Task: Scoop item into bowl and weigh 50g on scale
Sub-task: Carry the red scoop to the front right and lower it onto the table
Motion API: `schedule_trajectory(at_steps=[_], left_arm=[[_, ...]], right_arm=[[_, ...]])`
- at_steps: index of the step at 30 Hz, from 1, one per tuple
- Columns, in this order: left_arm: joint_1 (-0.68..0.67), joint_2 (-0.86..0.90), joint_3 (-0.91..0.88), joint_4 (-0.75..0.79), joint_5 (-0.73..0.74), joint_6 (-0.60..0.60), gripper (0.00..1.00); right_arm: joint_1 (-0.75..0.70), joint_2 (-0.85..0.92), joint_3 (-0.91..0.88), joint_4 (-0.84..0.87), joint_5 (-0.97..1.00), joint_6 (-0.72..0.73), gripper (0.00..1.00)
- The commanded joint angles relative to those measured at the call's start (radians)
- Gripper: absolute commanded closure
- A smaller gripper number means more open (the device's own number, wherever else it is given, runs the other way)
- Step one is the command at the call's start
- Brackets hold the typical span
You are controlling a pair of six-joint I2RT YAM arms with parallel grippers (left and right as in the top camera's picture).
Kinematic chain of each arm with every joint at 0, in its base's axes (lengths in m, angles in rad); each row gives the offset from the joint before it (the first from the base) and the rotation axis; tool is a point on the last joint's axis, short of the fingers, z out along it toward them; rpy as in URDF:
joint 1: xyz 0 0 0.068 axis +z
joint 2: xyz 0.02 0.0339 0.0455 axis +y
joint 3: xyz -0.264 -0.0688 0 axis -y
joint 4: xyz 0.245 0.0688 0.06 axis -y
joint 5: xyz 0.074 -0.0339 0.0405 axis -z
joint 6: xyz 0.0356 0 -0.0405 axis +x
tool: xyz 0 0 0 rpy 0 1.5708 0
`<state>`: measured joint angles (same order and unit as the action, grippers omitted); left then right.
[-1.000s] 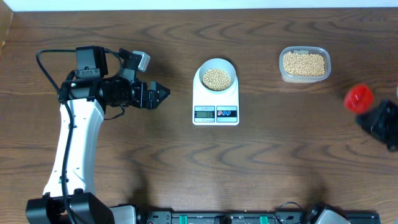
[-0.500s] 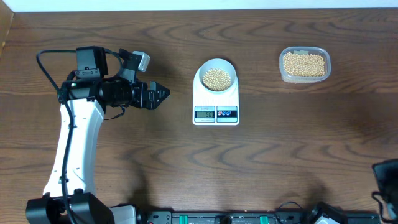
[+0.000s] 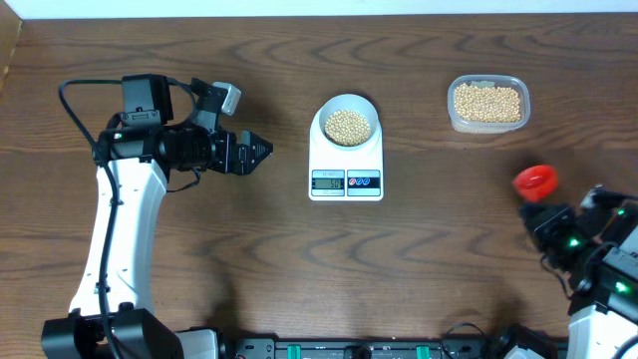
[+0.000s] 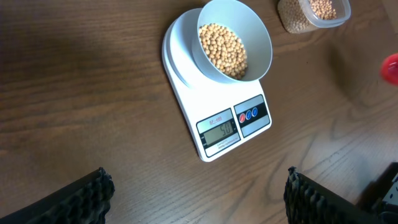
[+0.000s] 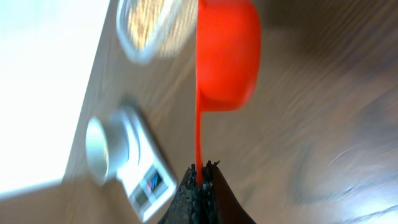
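A brown wooden table point(image 3: 299, 259) is seen from above. Its far edge is seen along the top of the overhead view, and a bit of its left edge is seen at the top corner. A lot of bare wood is left open on the near half of the table.

The left arm point(image 3: 120, 229) is stretched along the left side. The left gripper point(image 3: 265, 150) is pointed at the scale point(image 3: 346, 181), and its jaws are spread wide with nothing between them. A strip of bare wood is left between it and the scale.

The white scale is set near the middle, well away from every edge. Its long side runs from far to near, and its screen end is turned to the near side. A number that looks like 50 is shown on the screen.

A clear tub point(image 3: 452, 112) of beans is placed to the right, close to the far edge, with open wood between it and the scale.

The bowl point(image 3: 347, 99) is set upright on the far end of the scale. The beans point(image 3: 348, 126) are piled inside it.

The right gripper point(image 3: 543, 212) is low on the right side, and its jaws are shut tight on the thin handle of a red scoop point(image 3: 535, 180). The scoop's cup is pointed away, toward the far edge. The right wrist view is blurry.
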<state>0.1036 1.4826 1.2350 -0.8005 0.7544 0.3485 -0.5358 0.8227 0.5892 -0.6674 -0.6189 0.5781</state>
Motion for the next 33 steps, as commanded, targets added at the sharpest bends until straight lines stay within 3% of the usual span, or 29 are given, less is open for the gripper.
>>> schedule_trajectory(at_steps=[1,9,20,25,29,33], left_arm=[[0.004,-0.018,0.013,0.001,0.012,0.017,0.1],[0.004,-0.018,0.013,0.001,0.012,0.017,0.1],[0.005,-0.018,0.013,0.001,0.012,0.017,0.1],[0.005,-0.018,0.013,0.001,0.012,0.017,0.1],[0.005,-0.018,0.013,0.001,0.012,0.017,0.1],[0.005,-0.018,0.013,0.001,0.012,0.017,0.1]], right_arm=[[-0.006,-0.011,-0.084,0.006,-0.231,-0.083,0.99],[-0.006,-0.011,-0.225,0.007,-0.244,-0.245,0.99],[-0.006,-0.011,-0.412,0.119,-0.245,-0.225,0.97],[-0.006,-0.011,-0.418,0.121,-0.239,-0.223,0.72],[-0.006,-0.011,-0.418,0.117,-0.224,-0.223,0.34],[-0.006,-0.011,-0.418,0.118,-0.173,-0.224,0.17]])
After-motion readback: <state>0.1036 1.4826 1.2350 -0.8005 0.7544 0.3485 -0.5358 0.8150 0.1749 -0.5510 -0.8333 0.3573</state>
